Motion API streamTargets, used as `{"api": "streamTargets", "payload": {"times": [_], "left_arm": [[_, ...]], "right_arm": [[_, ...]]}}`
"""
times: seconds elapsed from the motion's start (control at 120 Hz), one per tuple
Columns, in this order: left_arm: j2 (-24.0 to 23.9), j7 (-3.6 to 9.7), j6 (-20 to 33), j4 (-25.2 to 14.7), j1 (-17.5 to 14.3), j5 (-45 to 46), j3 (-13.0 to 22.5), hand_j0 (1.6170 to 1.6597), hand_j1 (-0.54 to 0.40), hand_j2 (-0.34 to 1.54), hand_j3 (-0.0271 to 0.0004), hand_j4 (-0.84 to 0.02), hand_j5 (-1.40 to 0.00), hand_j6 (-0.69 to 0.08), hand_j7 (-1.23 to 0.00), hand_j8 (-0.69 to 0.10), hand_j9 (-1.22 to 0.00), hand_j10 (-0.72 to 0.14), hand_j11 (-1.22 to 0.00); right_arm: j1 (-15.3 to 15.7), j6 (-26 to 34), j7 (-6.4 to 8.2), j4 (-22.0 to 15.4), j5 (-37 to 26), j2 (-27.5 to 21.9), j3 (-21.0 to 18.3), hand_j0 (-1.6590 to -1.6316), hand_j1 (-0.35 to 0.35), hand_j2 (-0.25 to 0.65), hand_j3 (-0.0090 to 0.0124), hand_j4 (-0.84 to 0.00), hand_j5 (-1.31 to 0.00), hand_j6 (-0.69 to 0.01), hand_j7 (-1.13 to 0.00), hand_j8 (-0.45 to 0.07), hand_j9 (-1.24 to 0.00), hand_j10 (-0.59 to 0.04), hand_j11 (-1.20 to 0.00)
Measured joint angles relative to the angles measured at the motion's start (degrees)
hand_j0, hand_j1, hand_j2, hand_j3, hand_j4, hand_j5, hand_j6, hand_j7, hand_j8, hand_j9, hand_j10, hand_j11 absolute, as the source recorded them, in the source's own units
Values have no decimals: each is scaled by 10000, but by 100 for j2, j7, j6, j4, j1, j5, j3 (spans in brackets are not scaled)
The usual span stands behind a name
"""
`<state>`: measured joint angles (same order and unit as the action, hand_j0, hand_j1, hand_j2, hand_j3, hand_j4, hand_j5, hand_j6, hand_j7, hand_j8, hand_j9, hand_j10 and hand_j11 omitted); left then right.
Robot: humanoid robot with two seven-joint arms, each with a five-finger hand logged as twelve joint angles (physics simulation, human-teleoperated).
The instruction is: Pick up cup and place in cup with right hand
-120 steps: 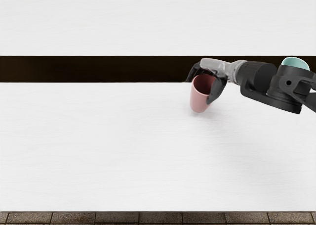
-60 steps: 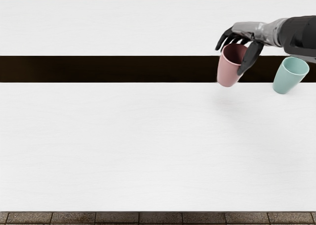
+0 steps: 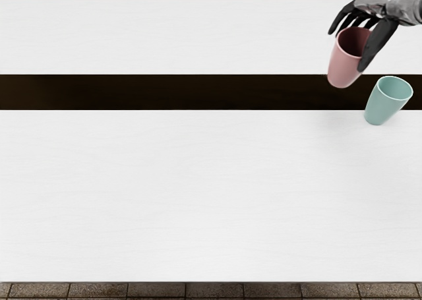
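Observation:
My right hand (image 3: 359, 41) comes in at the top right, shut on the pink cup (image 3: 345, 68). Thumb and fingers hold that cup near its rim, its mouth facing up, and a faint shadow on the table suggests it is raised. The teal cup (image 3: 384, 105) stands on the table near the right edge, its mouth open and showing no contents. In the picture the pink cup is above and left of the teal one, with a gap between them.
The white table (image 3: 198, 194) has its near edge along the bottom of the picture. Behind it runs a dark band (image 3: 165, 92), and beyond that another white surface (image 3: 165, 36).
My right hand has carried the pink cup up and to the right in the picture. The teal cup, mostly hidden behind the arm at first, now shows fully and has stayed put.

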<state>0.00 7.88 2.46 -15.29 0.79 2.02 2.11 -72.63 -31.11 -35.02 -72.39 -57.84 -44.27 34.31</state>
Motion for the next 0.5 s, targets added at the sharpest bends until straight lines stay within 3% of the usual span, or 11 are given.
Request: {"api": "streamTargets", "payload": {"times": [0.133, 0.35, 0.5], "left_arm": [[0, 1, 0, 0, 0, 0, 0, 16581, 3491, -3, 1, -1, 2, 0, 2, 0, 2, 0, 2], [0, 1, 0, -2, 0, 0, 0, 16581, 3490, -2, 0, 0, 1, 0, 1, 0, 1, 0, 1], [0, -1, 0, -1, 0, 0, 0, 16581, 3490, -1, 0, 0, 0, 0, 0, 0, 0, 0, 0]], "right_arm": [[-80, -115, 1, 42, -1, -219, 4, -16581, 1544, 3209, -1, -4290, -6175, -3922, -5935, -2895, -6017, -3529, -5879], [-96, -107, 1, 206, -18, -344, 3, -16565, 1060, 1277, -4, -4398, -6155, -3835, -5961, -2853, -5930, -3472, -5940], [-77, -8, 2, 458, -29, -335, -12, -16560, 940, 1126, -5, -4492, -6183, -3915, -6024, -2933, -5958, -3562, -5998]]}}
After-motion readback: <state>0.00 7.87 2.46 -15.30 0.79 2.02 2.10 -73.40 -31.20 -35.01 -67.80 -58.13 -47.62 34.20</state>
